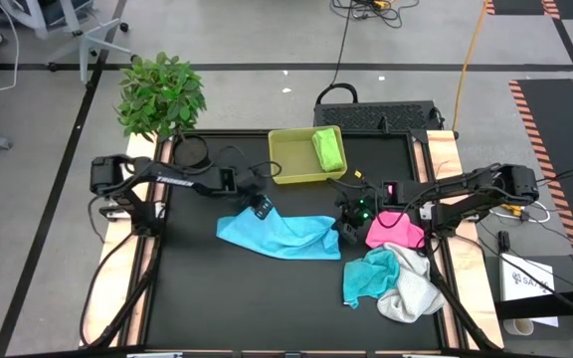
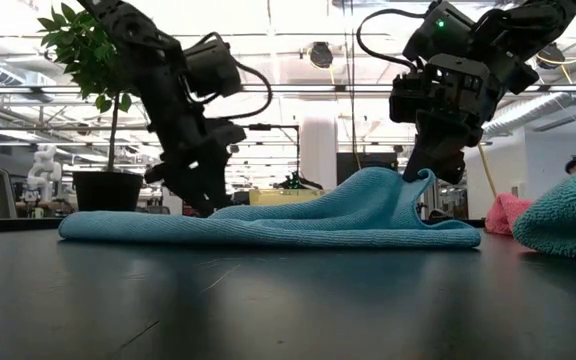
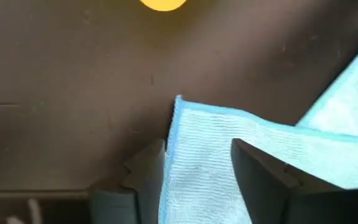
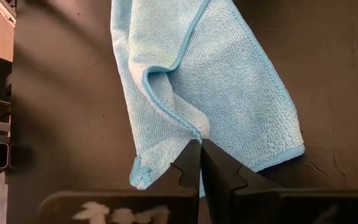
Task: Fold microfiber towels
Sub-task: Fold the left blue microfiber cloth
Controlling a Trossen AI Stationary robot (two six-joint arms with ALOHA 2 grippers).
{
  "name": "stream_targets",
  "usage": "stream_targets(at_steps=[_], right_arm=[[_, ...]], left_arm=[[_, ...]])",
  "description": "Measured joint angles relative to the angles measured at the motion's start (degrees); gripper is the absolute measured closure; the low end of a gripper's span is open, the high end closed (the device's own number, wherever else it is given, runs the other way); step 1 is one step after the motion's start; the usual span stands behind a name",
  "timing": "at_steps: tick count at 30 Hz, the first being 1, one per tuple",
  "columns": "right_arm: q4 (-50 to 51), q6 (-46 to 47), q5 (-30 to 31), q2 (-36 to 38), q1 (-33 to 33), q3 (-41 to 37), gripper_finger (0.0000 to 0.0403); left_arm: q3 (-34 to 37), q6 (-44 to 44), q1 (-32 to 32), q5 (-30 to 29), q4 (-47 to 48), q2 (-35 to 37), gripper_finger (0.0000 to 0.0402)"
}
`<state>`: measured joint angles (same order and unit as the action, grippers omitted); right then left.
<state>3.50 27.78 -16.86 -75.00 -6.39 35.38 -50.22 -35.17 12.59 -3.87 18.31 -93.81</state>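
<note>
while the light blue towel (image 1: 279, 235) lies spread across the middle of the black tabletop (image 1: 197, 298), both arms work at its opposite ends. nearest the front edge, toward the right arm's side, a teal towel (image 1: 368, 275) and a white towel (image 1: 410, 289) sit crumpled in one heap, touching each other, with a pink towel (image 1: 394, 231) bunched just behind them. a little farther back, the blue towel rests partly doubled over, mostly flat, with a raised ridge at the end by the right arm. the right tool (image 4: 201, 152) is clamped shut on that ridge, pinching a fold of the hem. at the other end, the left tool (image 3: 199, 165) stands open, its two fingers straddling a corner of the cloth without pressing it. farthest back, a yellow-green tray (image 1: 285, 155) holds a folded lime green towel (image 1: 328, 149), and a potted plant (image 1: 160, 92) stands beyond the tabletop's far left corner.

the cloth looks light, soft and limp; it should drape and sag wherever it is unsupported, and its nap likely drags on the mat. a firm pinch at a stitched corner or along the hem seems the best hold, since the middle would only bunch.
</note>
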Motion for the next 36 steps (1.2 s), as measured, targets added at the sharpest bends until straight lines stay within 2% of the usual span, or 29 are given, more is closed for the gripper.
stream_targets(at_steps=[5, 16, 20, 26, 32, 36], right_arm=[[0.0, 0.8, 0.1, 0.0, 0.0, 0.0, 0.0403], [0.2, 1.5, 0.1, 0.0, 0.0, 0.0, 0.0403], [0.2, 1.6, 0.1, 0.0, 0.0, 0.0, 0.0403], [0.4, 1.5, 0.2, 0.0, 0.0, 0.0, 0.0403], [2.1, 1.5, 0.2, 0.0, 0.0, 0.0, 0.0403], [1.8, 1.0, 0.2, 0.0, 0.0, 0.0, 0.0403]], left_arm=[[0.0, 0.8, 0.8, 0.4, -4.8, -2.5, 0.0187], [-0.3, 0.7, 1.6, 0.7, -6.6, -6.8, 0.0197], [-0.2, 0.6, 1.7, 0.4, -6.1, -6.4, 0.0250], [0.0, 2.1, 1.6, 0.1, -5.7, -6.2, 0.0383], [0.1, 1.8, 1.0, 2.1, -4.5, -4.7, 0.0398], [0.1, 1.3, -0.1, 1.4, -1.7, -0.2, 0.0399]])
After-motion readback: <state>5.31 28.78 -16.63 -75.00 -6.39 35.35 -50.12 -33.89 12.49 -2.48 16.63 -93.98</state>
